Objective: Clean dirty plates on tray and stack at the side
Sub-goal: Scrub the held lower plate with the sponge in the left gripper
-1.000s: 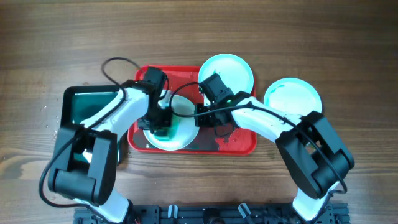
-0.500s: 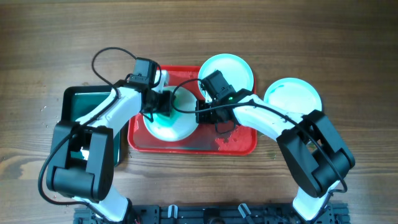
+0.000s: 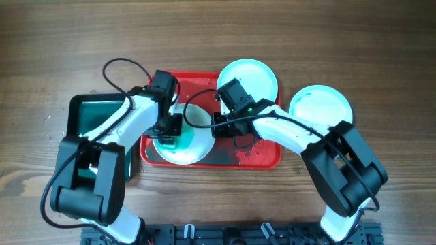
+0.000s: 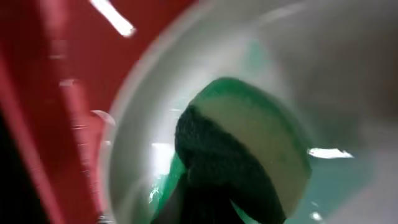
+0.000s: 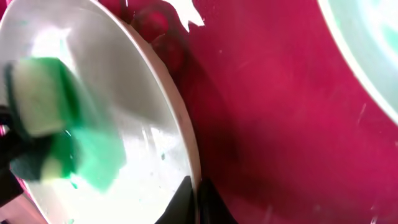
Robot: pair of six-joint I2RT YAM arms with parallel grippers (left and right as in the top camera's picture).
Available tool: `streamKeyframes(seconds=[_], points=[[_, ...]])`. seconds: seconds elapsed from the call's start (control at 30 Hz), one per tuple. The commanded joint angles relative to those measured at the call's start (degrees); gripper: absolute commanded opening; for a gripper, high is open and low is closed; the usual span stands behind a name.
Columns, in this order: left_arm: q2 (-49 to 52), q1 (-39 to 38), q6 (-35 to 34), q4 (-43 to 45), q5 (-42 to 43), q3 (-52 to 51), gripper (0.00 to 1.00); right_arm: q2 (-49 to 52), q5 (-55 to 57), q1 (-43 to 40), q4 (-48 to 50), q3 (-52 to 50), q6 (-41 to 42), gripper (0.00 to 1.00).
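Observation:
A pale plate (image 3: 196, 139) with a green-teal smear sits tilted on the red tray (image 3: 262, 155). My left gripper (image 3: 169, 134) is shut on a green and pale sponge (image 4: 249, 140) and presses it on that plate's face (image 4: 348, 74). My right gripper (image 3: 216, 125) is shut on the plate's right rim (image 5: 180, 118); the sponge shows at the left in the right wrist view (image 5: 40, 93). A second plate (image 3: 248, 78) lies at the tray's far right corner. A third plate (image 3: 320, 105) lies on the table right of the tray.
A black tub (image 3: 92, 112) with teal liquid stands left of the tray. Wet smears lie on the tray's right part (image 3: 248, 153). A black cable (image 3: 122, 68) loops above the left arm.
My left gripper with the sponge went from the plate's near part up to its far part, then back down toward the near left. The right gripper kept its hold on the rim.

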Motion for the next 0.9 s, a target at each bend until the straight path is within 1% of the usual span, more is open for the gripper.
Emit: streamKeyframes(seconds=[0.0,0.03,0.1,0.2,0.23,0.3,0.33,0.4,0.5,0.53,0.6,0.63,0.67,0.73,0.77,0.8,0.83,0.87], points=[[2.91,1.16,-7.13,1.36,-17.59,-1.92,0.04,0.76,-0.33,-0.26,-0.17,0.52,-0.59,0.04],[2.91,0.94,-7.13,2.27,-17.31,-1.92,0.04,0.76,-0.33,-0.26,-0.17,0.52,-0.59,0.04],[2.91,0.5,-7.06,6.05,-13.44,-1.92,0.04,0.76,-0.33,-0.26,-0.17,0.52,-0.61,0.04],[2.91,0.48,-6.64,15.1,-0.2,-1.92,0.04,0.76,-0.33,-0.26,-0.17,0.52,-0.59,0.04],[2.91,0.5,-5.29,17.4,5.01,-1.92,0.04,0.74,-0.33,-0.26,-0.17,0.52,-0.59,0.04],[2.91,0.5,1.05,20.98,18.23,-1.92,0.04,0.74,-0.33,-0.26,-0.17,0.52,-0.59,0.04],[2.91,0.5,4.74,21.22,23.93,-1.92,0.04,0.76,-0.33,-0.26,-0.17,0.52,-0.61,0.04],[2.91,0.5,7.37,19.37,25.97,-1.92,0.04,0.74,-0.33,-0.26,-0.17,0.52,-0.63,0.04],[2.91,0.68,17.44,8.85,26.4,-1.92,0.04,0.74,-0.35,-0.26,-0.2,0.52,-0.68,0.04],[2.91,0.79,20.22,6.03,26.25,-1.92,0.04,0.74,-0.33,-0.26,-0.2,0.52,-0.68,0.04],[2.91,0.94,22.38,2.73,24.65,-1.92,0.04,0.76,-0.33,-0.26,-0.17,0.52,-0.7,0.04],[2.91,1.01,22.27,2.03,22.05,-1.92,0.04,0.74,-0.33,-0.26,-0.17,0.52,-0.68,0.04],[2.91,0.98,19.82,2.03,17.33,-1.92,0.04,0.76,-0.33,-0.26,-0.2,0.52,-0.66,0.04],[2.91,1.01,8.76,3.02,2.21,-1.92,0.04,0.74,-0.33,-0.26,-0.31,0.52,-0.59,0.04],[2.91,0.98,1.79,3.23,-6.45,-1.92,0.04,0.74,-0.33,-0.26,-0.37,0.52,-0.55,0.04],[2.91,0.98,-3.1,3.26,-11.87,-1.92,0.04,0.74,-0.28,-0.26,-0.39,0.52,-0.28,0.04],[2.91,0.98,-9.77,3.26,-18.29,-1.9,0.04,0.76,0.15,-0.26,-0.63,0.52,1.44,0.04],[2.84,0.98,-14.01,3.17,-20.94,-1.4,0.04,0.74,0.5,-0.26,-1.11,0.52,2.71,0.04]])
